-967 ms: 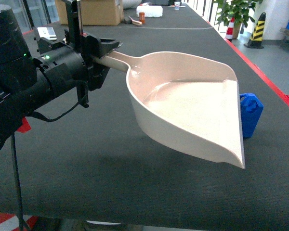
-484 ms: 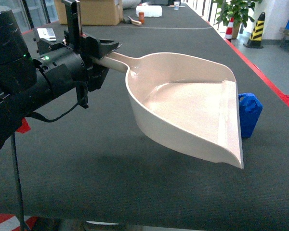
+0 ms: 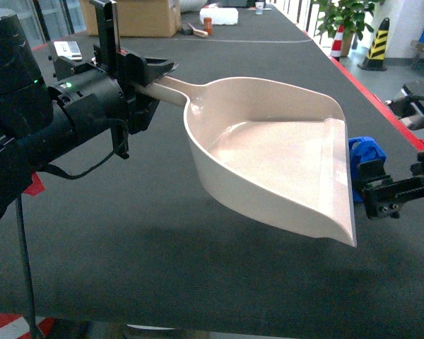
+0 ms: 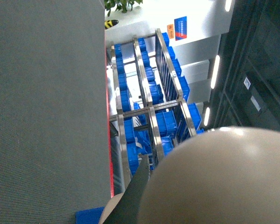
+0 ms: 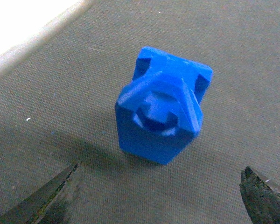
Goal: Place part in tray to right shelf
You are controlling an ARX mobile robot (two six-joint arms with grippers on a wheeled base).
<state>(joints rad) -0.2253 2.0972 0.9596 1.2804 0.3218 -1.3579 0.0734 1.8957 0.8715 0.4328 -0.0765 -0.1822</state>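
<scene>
Directly beneath the right gripper (image 5: pixel 161 196), standing upright on the dark table surface (image 5: pixel 252 70), is the part (image 5: pixel 161 112), a small bright-blue jerrycan-shaped block seen from above with its loop handle facing the wrist camera. The jaws are spread wide; one tip shows at each lower corner of the right wrist view, and the part sits between and ahead of them, touching neither. From the head camera the right gripper (image 3: pixel 381 192) is just beside the part (image 3: pixel 367 150), on its near side, with the block partly hidden behind the lip of the tray (image 3: pixel 283 152).

Ahead of the left gripper (image 3: pixel 145 88), the tray extends as a beige dustpan-shaped scoop, tilted and raised off the table surface (image 3: pixel 127 233). This gripper is clamped on the tray's straight handle, where the handle disappears between the black fingers. The wide lip points toward the right gripper and lies just beside the part.

Beyond the rounded back of the tray (image 4: pixel 224 182) in the left wrist view, a steel rack (image 4: pixel 149 105) holding blue crates (image 4: pixel 165 121) stands past the table's red edge.

A cardboard box (image 3: pixel 138 15) sits at the far end of the table.
</scene>
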